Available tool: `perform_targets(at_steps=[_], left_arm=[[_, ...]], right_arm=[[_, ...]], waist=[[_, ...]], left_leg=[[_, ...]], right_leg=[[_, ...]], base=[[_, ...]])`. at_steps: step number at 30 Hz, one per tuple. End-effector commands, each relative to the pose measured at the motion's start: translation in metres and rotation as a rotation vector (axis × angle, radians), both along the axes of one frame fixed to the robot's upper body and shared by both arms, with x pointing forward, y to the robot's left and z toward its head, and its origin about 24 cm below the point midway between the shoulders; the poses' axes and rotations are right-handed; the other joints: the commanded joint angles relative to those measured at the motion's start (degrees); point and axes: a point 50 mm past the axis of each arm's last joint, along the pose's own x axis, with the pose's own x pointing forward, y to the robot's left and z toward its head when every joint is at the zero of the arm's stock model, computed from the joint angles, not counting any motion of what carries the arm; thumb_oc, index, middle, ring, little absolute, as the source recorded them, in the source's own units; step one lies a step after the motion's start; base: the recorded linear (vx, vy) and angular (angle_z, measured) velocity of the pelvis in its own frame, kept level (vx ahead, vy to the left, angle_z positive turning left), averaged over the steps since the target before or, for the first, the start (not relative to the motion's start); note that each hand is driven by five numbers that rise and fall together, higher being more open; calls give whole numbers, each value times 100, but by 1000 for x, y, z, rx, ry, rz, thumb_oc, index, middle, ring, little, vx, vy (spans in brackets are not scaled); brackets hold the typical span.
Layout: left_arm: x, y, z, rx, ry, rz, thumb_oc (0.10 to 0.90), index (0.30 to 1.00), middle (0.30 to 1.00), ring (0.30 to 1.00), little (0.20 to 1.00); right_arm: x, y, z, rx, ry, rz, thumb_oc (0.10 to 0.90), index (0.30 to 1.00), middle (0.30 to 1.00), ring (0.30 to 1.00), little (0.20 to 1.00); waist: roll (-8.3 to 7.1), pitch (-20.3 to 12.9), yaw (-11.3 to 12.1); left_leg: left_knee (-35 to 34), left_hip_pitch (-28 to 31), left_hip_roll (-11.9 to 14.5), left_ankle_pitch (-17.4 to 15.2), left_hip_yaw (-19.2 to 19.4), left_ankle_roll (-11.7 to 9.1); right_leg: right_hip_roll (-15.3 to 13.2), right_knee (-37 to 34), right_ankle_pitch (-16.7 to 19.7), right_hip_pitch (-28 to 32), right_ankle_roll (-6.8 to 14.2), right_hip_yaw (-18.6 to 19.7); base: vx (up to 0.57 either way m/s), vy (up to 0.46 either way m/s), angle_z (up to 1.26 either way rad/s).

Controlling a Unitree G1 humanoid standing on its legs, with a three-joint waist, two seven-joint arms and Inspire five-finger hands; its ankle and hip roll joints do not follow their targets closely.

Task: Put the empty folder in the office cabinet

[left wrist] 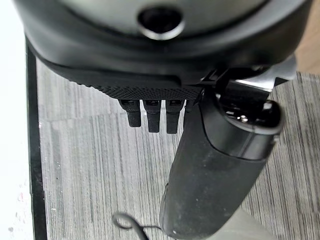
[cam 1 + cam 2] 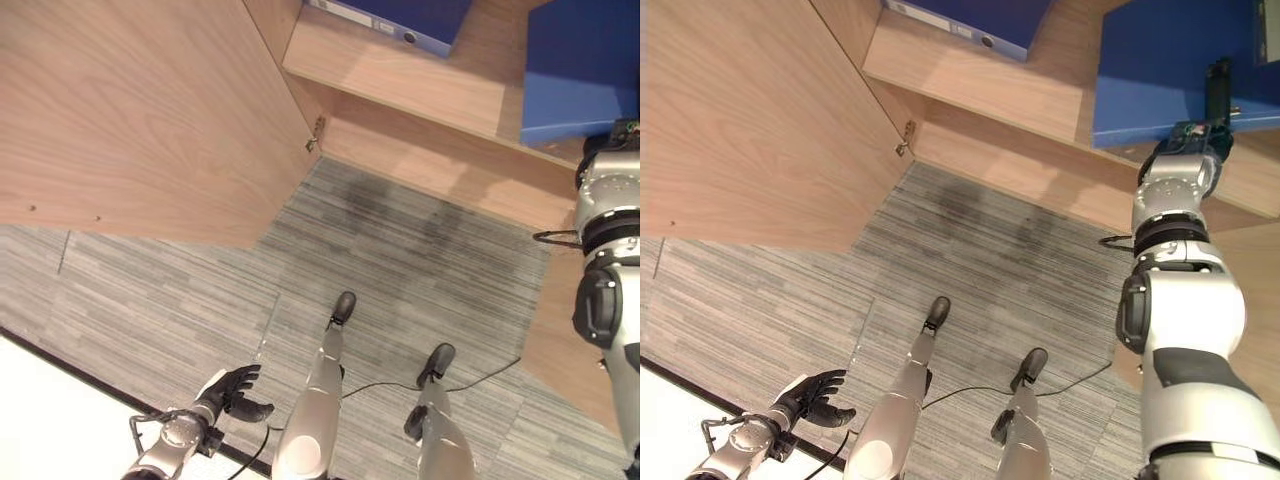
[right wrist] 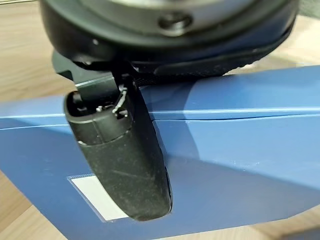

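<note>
**Even indoor light, soft shadows on the carpet**

Bright, diffuse light throughout. Two dim, blurred shadow patches darken the grey carpet [image 2: 400,215] just beside the cabinet [image 2: 420,150] base. A washed-out white area glares at the carpet's near-left edge. Wrist views blur close up.

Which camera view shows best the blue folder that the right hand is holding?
The right eye view: the blue folder shows broadly on the cabinet shelf with the right hand. The left eye view crops it; the right wrist view shows only part of it close up.
</note>
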Motion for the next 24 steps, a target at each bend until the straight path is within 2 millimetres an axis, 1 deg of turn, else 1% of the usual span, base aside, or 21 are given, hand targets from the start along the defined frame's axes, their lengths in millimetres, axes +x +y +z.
perform_targets(at_steps=[1,3,6,9,12,18,22,24], left_arm=[[-44,18,-14,86,152,-52,800,900,900,900,900],[-46,15,-15,80,157,-67,800,900,900,900,900],[-46,12,-15,73,154,-86,800,900,900,900,900],[-45,11,-14,73,150,-90,800,900,900,900,900],[-43,13,-13,76,145,-87,800,900,900,900,900],[-44,14,-13,81,144,-83,800,900,900,900,900],[-42,14,-13,79,136,-72,800,900,900,900,900],[-45,14,-14,75,140,-65,800,900,900,900,900]], right_arm=[[-24,-18,69,-140,-220,-110,400,300,300,300,300],[-25,-21,68,-141,-206,-124,400,300,300,300,300],[-27,-28,60,-135,-167,-143,400,300,300,300,300],[-26,-31,51,-131,-133,-147,400,300,300,300,300],[-26,-32,47,-154,-103,-145,400,300,300,300,300],[-29,-37,49,-206,-81,-155,400,300,300,300,300],[-33,-40,59,-264,-79,-169,400,300,300,300,300],[-38,-44,68,-284,-91,-191,400,300,300,300,300]], waist=[[119,-270,77],[158,-271,113],[229,-240,138],[282,-208,150],[323,-189,160],[412,-139,175],[483,-118,166],[531,-105,173]], left_leg=[[-35,521,-268,-958,-95,9],[-59,486,-271,-934,-115,1],[-90,436,-292,-916,-135,-7],[-117,376,-304,-895,-162,-13],[-148,310,-312,-876,-180,-18],[-233,172,-327,-829,-184,-18],[-283,10,-305,-790,-177,-45],[-293,-88,-317,-776,-171,-56]], right_leg=[[107,238,-927,398,296,-434],[105,224,-928,377,298,-475],[102,206,-934,346,300,-509],[104,170,-935,308,304,-527],[96,142,-923,261,308,-534],[91,101,-903,104,309,-516],[75,83,-881,-67,318,-504],[83,73,-877,-164,320,-499]], base=[[31,-31,5],[31,-29,7],[21,-18,12],[27,-12,11],[31,-4,6],[25,7,-1],[54,20,-1],[55,9,-1]])
